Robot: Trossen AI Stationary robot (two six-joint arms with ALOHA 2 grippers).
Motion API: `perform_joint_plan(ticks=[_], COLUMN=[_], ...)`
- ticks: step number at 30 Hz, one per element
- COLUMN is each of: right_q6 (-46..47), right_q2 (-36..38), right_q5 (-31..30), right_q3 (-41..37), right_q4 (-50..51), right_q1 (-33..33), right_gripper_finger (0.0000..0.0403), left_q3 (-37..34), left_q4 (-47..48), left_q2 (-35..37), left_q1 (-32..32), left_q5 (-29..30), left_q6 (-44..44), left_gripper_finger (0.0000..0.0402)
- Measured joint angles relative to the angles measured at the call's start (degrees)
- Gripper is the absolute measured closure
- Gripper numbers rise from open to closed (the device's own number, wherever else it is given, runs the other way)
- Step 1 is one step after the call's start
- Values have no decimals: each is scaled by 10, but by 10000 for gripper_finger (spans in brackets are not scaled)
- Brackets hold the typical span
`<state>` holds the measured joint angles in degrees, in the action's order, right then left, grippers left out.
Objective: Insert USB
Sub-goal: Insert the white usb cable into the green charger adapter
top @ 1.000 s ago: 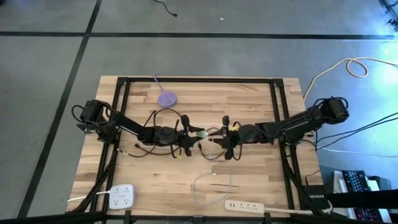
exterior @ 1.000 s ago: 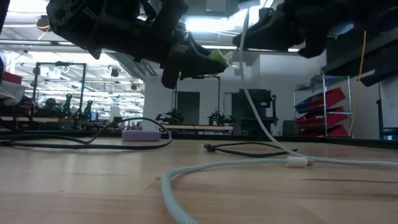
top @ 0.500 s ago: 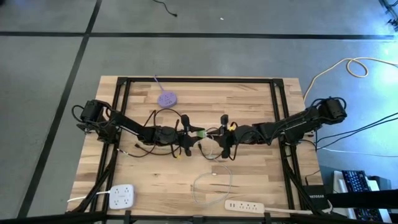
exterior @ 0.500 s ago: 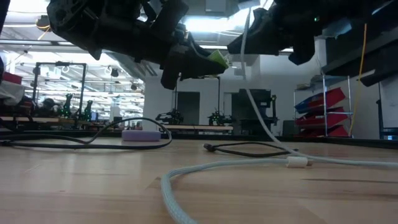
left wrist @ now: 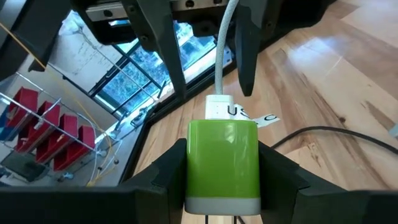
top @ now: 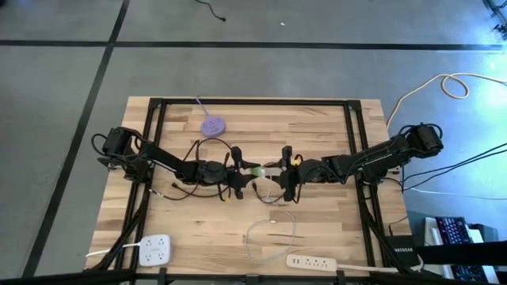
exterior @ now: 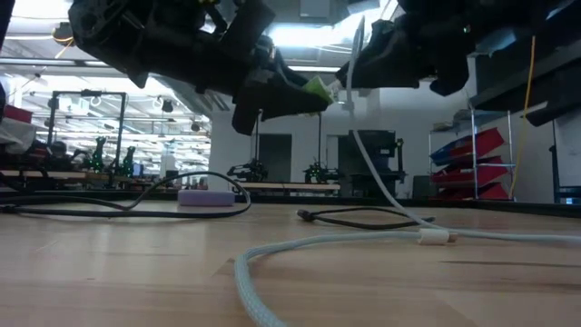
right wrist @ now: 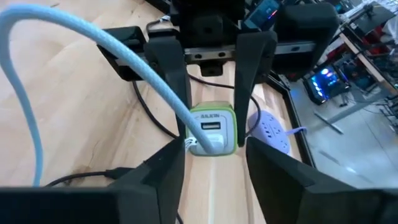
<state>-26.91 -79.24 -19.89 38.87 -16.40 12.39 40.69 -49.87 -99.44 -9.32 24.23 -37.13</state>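
A green charger block (left wrist: 222, 163) hangs above the middle of the table, with my left gripper (top: 250, 170) shut on it. A white USB plug (left wrist: 217, 107) sits in the block's white front face (right wrist: 211, 132). Its pale braided cable (exterior: 368, 163) droops to the table and ends in a loop (top: 269, 231). My right gripper (right wrist: 214, 171) faces the block from the table's right. It is open, one finger on either side of the plug and block front, touching neither. My left gripper pinches the green charger block by its two opposite flat sides (left wrist: 194, 171) between its two fingers. The fingers come nearly level from the table's left. The block is lifted clear of the table, its port face turned toward my right gripper.
A purple hub (top: 212, 125) lies at the far side, and black cords (top: 198, 150) curl under my left arm. Two white power strips (top: 155, 250) (top: 311, 260) lie by the near edge. A black frame (top: 253, 103) borders the wooden table.
My right gripper has tipped its fingers slightly downward and opened, letting go of the white plug. The plug stays in the charger block and the cable hangs from it. My left gripper has kept the block still.
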Motion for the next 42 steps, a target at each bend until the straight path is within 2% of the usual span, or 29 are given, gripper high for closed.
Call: perform_joint_plan(ticks=[4,10,12,15,21,25,29,36,42], right_q6=[-12,-19,-19,-16,-5,0,-3,-3,-3], right_q2=[0,0,0,-4,-6,-6,-6,-6,-6], right_q5=[17,20,21,14,12,8,0,0,6], right_q3=[0,0,0,0,0,0,0,0,0], right_q4=[1,9,11,12,12,11,10,11,10], right_q1=[0,0,0,0,0,0,0,0,0], right_gripper_finger=[287,378,396,387,315,294,302,343,350], left_q3=[0,0,0,0,0,0,0,0,0], left_q4=[11,27,27,27,11,12,12,12,12], left_q2=[0,0,0,0,0,0,0,0,0], left_q1=[4,9,9,9,9,9,9,9,9], left_q5=[-1,-1,-2,-10,-16,-18,-18,-18,-18], left_q6=[6,22,22,22,22,22,22,22,20], left_gripper_finger=[278,278,278,278,278,278,278,278,278])
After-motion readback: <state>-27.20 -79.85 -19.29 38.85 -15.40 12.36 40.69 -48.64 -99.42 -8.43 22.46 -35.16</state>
